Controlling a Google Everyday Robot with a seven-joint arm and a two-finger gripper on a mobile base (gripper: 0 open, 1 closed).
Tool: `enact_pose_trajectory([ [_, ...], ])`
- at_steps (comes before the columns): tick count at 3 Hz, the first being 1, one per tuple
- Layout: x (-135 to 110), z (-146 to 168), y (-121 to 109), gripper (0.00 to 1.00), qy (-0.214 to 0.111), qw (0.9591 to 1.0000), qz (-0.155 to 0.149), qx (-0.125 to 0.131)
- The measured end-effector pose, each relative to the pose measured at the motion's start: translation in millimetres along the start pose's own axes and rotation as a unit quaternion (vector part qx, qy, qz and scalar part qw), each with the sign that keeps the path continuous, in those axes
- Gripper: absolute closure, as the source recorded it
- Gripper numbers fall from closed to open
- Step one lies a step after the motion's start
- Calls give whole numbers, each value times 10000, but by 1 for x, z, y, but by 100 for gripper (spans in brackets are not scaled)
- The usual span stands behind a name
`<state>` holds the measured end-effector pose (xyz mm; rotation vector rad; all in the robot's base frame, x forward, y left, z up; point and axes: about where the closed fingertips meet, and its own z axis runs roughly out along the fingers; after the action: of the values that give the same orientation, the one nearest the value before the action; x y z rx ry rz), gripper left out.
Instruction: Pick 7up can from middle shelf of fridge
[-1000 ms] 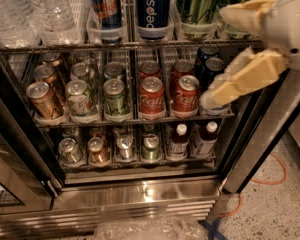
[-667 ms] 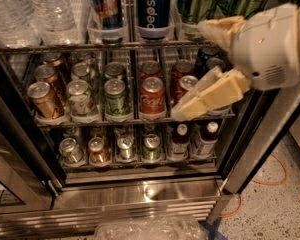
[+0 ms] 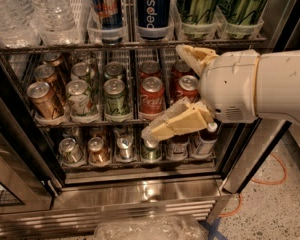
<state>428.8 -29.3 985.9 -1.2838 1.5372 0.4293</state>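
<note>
inside the open fridge [image 3: 140, 196], on the middle shelf [image 3: 121, 121], the 7up can [image 3: 80, 98] stands upright at the front of the second lane from the left. it sits between a copper-brown can [image 3: 42, 100] on its left and a darker green can [image 3: 116, 96] on its right. a second pale can [image 3: 83, 72] stands right behind it in the same lane. further right on this rack are a red cola can [image 3: 152, 95] and another red can [image 3: 187, 87].

the pincer [image 3: 164, 91] hangs in front of the right part of that shelf, at the end of a thick white arm [image 3: 250, 86] that comes in from the right edge. it is released, with its two pale yellow fingers spread wide. the upper finger [image 3: 192, 57] points up and left near the top of the red cans. the lower finger [image 3: 176, 125] slants down and left, and its tip lies over the front edge of the rack below. the pincer is well apart from the 7up can, with the green and red lanes between them, and it grips nothing.

on the rack above stand water bottles [image 3: 52, 9], a tall blue pepsi can [image 3: 152, 6] and tall green cans [image 3: 200, 4]. the bottom rack holds small capped bottles [image 3: 205, 140] and small cans [image 3: 70, 150]. an orange cable [image 3: 275, 176] lies on the speckled floor to the right.
</note>
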Motion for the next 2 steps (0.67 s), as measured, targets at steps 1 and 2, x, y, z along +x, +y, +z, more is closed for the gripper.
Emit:
enact_pose_trajectory([
  [1, 4, 19, 8, 0, -166, 9996, 191, 123],
  [2, 7, 50, 13, 0, -542, 9957, 498, 556],
])
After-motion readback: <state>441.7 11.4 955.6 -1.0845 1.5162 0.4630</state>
